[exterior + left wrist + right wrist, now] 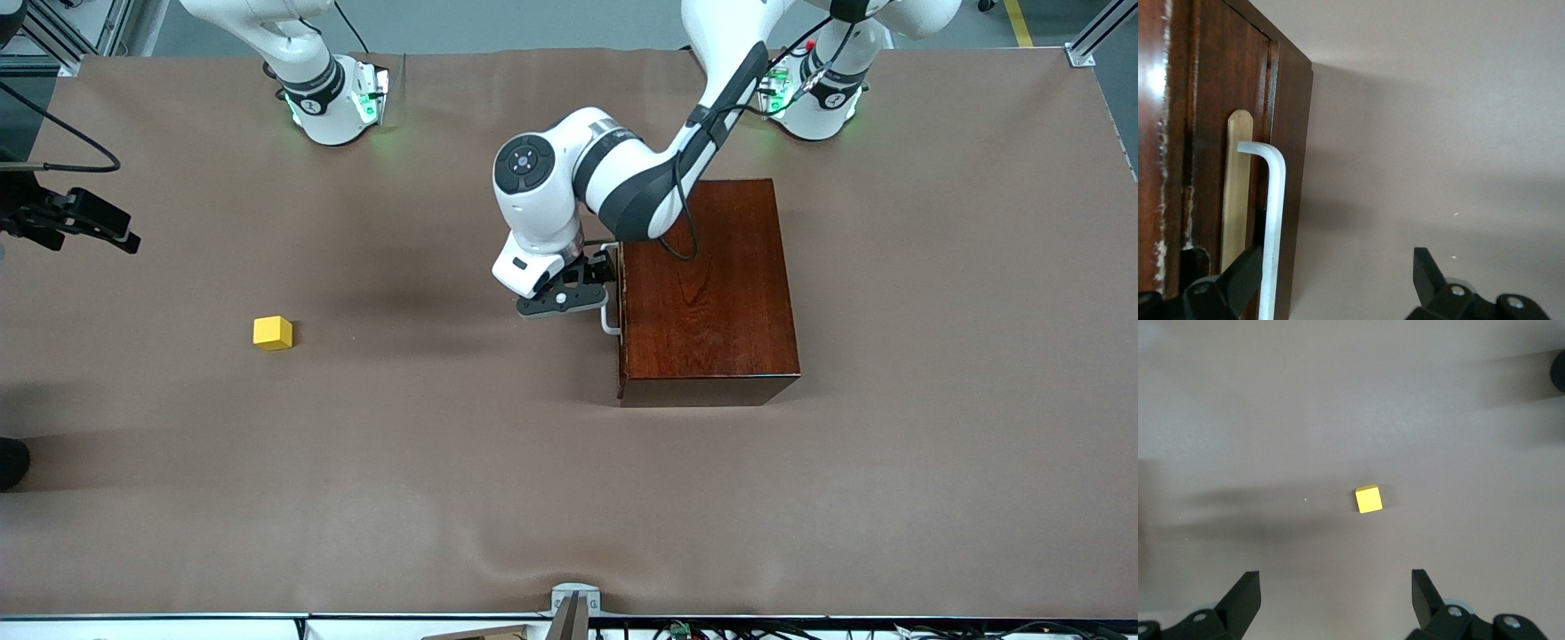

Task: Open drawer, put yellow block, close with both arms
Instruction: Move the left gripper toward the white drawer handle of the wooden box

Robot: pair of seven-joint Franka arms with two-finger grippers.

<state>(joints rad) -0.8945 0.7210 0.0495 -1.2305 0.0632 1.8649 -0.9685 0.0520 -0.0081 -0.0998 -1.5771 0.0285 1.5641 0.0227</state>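
While the front view takes in the whole brown table point(569, 498), only the left wrist view shows how the left pincer point(1331, 283) stands at the drawer point(1238, 200): its fingers point(1238, 277) are spread wide, one of them against the white handle point(1275, 227), the other well out over bare table, and nothing is clamped between them. From the front, that same left pincer point(587, 283) is a dark cluster pressed up against the handle point(610, 320) at the face of the dark reddish-brown box point(707, 284), and its fingers cannot be told apart there. The drawer sits closed in the box, with only a pale wood strip showing by the handle in the wrist view.

The yellow block point(272, 332) lies on the table toward the right arm's end, well apart from the box. The right wrist view looks straight down on the yellow block point(1368, 499), with the right pincer point(1331, 600) hanging over the table near it, fingers wide apart and empty. In the front view the right pincer point(76, 222) is cut off at the frame's edge, so only part of it shows, and the upper part of each arm runs out of the top of the frame.
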